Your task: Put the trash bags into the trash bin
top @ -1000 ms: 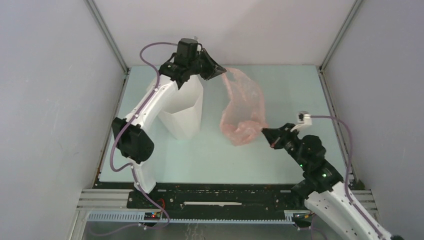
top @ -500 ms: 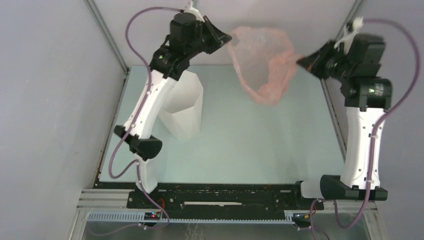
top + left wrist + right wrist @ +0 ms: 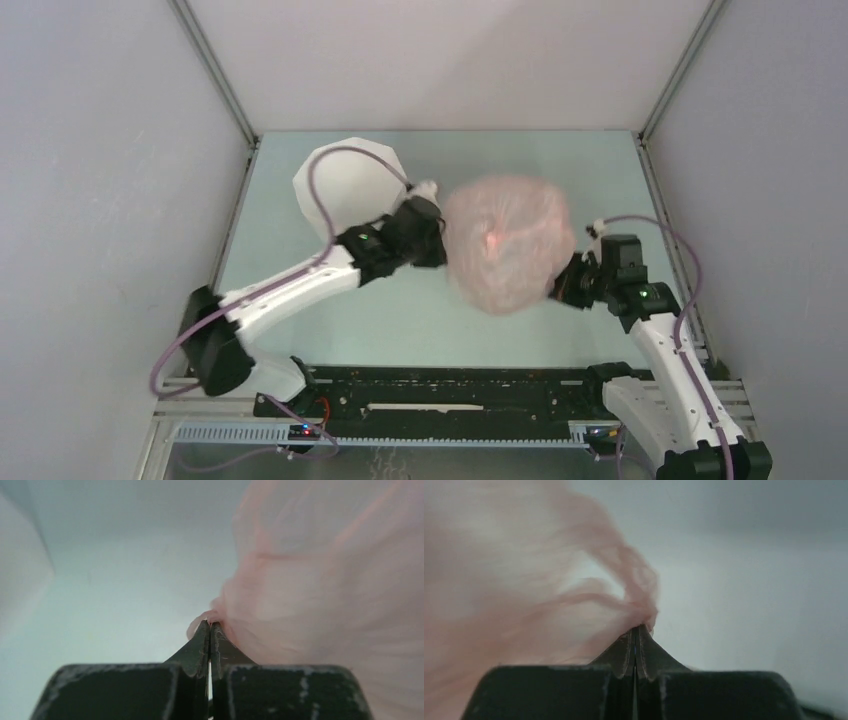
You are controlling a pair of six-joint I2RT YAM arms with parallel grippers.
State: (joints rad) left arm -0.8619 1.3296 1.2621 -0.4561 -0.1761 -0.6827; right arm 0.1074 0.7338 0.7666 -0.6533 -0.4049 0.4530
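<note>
The pale-pink trash bag (image 3: 510, 240) is puffed out full of air between my two grippers over the middle of the table. My left gripper (image 3: 438, 240) is shut on the bag's left rim, which shows as pink film (image 3: 320, 590) at the fingertips in the left wrist view. My right gripper (image 3: 556, 288) is shut on the bag's right rim, seen as bunched pink film (image 3: 524, 595) in the right wrist view. The white faceted trash bin (image 3: 345, 180) stands upright at the back left, just left of the bag, with its open mouth in view.
White enclosure walls and metal corner posts (image 3: 215, 75) stand round the pale green table (image 3: 300, 330). A purple cable (image 3: 320, 190) of the left arm loops over the bin's mouth. The black base rail (image 3: 440, 390) runs along the near edge.
Both grippers have swung down from high up to low over the table with the bag. The bag has ballooned open with air between them.
</note>
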